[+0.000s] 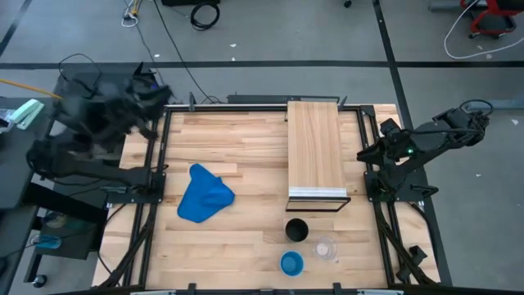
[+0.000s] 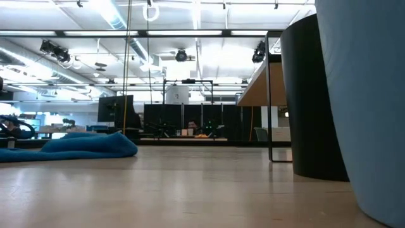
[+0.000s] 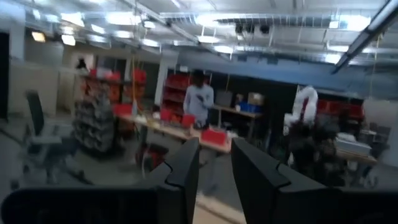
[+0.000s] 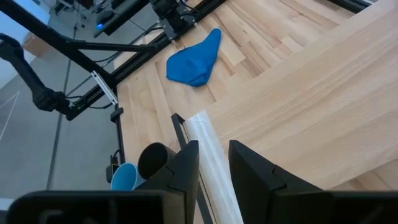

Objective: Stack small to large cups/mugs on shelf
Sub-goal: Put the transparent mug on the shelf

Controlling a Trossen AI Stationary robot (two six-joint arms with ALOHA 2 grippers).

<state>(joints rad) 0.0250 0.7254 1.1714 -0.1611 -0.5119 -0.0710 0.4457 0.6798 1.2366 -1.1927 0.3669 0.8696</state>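
The 3 cups are grouped on the tabletop near the silver front edge of the shelf: the black cup nearest it, the light-blue cup and the clear cup beyond. Nothing is carried on the shelf. The right gripper is held just right of the shelf, fingers slightly apart, empty. The left gripper is raised off the table's left corner, fingers likewise narrowly parted. A blue cloth is laid left of the shelf.

No legible text, labels, brand names, nos. or signs were found in any view. Nothing was printed on the cups, shelf or cloth as far as could be seen. Background room items in the low & left wrist views were too blurred to read.
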